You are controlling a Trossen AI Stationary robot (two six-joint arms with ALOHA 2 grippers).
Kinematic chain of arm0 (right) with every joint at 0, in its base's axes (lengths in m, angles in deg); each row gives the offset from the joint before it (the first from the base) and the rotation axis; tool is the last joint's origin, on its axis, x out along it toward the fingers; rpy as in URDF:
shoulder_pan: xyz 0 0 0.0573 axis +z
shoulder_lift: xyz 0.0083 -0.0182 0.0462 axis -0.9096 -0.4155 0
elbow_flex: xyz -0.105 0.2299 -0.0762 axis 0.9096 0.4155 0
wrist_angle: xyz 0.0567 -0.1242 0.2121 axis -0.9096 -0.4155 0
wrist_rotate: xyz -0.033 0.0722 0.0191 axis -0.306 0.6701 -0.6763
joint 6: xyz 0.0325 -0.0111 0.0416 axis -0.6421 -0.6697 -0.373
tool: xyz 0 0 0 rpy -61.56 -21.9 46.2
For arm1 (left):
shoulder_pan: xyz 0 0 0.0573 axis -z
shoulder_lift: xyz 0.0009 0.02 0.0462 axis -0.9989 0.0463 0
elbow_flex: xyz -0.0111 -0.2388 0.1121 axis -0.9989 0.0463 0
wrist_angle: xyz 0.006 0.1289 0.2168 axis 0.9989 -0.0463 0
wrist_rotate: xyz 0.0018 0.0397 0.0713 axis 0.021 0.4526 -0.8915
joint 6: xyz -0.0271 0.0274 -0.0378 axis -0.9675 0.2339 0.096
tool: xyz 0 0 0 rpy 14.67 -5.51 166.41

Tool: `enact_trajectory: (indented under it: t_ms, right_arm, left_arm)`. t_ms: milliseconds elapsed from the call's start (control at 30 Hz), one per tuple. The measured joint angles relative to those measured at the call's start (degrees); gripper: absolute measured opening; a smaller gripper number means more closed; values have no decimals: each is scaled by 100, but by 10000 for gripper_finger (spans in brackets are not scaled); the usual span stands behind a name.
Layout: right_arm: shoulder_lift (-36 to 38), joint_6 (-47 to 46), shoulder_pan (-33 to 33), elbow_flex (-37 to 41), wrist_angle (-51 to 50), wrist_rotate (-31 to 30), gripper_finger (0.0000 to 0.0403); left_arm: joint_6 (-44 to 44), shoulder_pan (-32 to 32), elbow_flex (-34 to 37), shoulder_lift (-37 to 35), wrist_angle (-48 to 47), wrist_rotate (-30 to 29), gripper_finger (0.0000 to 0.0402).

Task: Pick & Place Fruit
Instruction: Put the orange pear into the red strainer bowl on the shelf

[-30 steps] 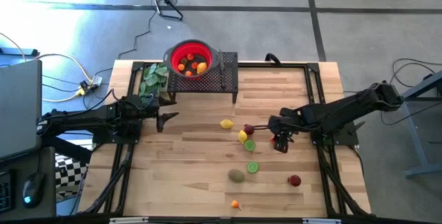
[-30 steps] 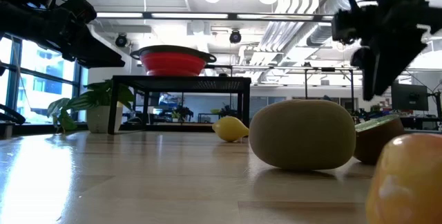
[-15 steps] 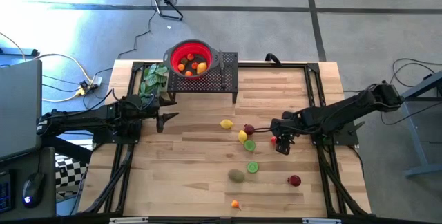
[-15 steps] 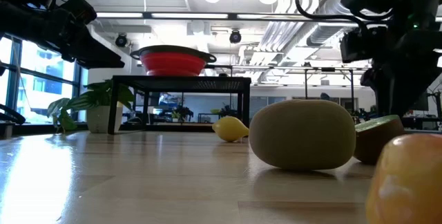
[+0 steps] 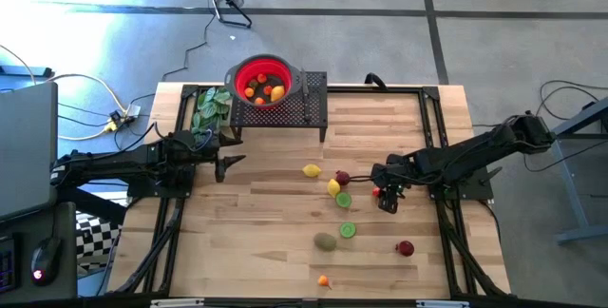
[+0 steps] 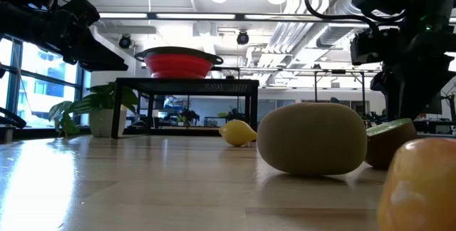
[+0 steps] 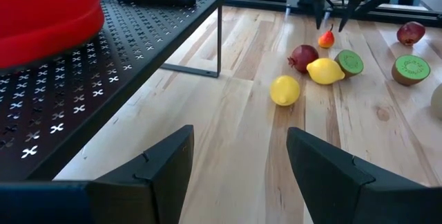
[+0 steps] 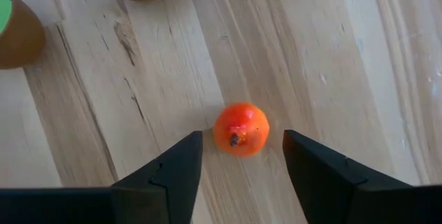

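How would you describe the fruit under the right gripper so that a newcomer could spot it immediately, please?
Start at the red bowl on the black rack, then cross the table toward the right gripper. Between its open fingers lies a small orange-red fruit, alone on bare wood, rounder and smaller than the nearby green-faced kiwi halves.

Red-orange fruit point(image 8: 240, 129) on pale wood-grain table point(image 8: 331, 58), beside green-faced brown halves point(image 8: 17, 27).

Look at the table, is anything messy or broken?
Nothing looks broken or spilled. Loose toy fruit lies scattered on the wooden table, which suits a sorting job; some already sits in the red bowl. The right gripper, open, hangs over a small orange fruit. The left gripper waits, open.
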Motion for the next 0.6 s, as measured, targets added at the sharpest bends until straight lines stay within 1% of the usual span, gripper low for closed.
enact_trajectory:
  t_ms: [333,600]
  right_arm:
    - [1,-55,0,0,-2,9,123]
    - [2,-169,0,0,4,145,94]
  left_arm:
    - [0,0,0,0,-39,26,228]
    - [0,0,0,0,-43,20,228]
